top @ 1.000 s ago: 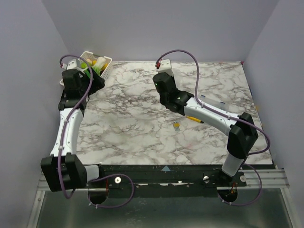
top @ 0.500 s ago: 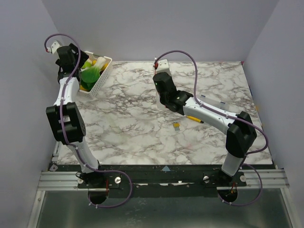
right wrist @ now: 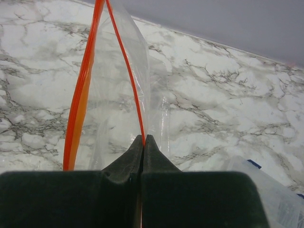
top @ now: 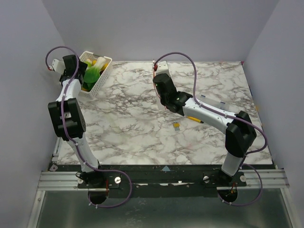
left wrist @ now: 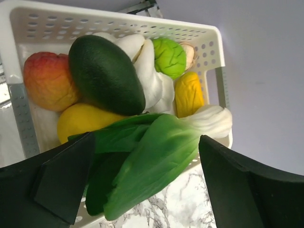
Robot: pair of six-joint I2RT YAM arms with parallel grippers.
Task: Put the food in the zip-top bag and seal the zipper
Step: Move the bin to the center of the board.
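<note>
Beside the basket (left wrist: 118,20), left jaws shifted.

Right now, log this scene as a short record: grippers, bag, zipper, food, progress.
left gripper: open, fingers either side of the leafy green
right gripper: shut on the zip-top bag at its mouth edge
zipper: unsealed, its two strips apart
food: piled in the white basket; none seen in the bag
progress: nothing bagged yet

The zip-top bag (right wrist: 118,80) is clear glossy film; the food (left wrist: 107,73) smooth plastic.
</note>
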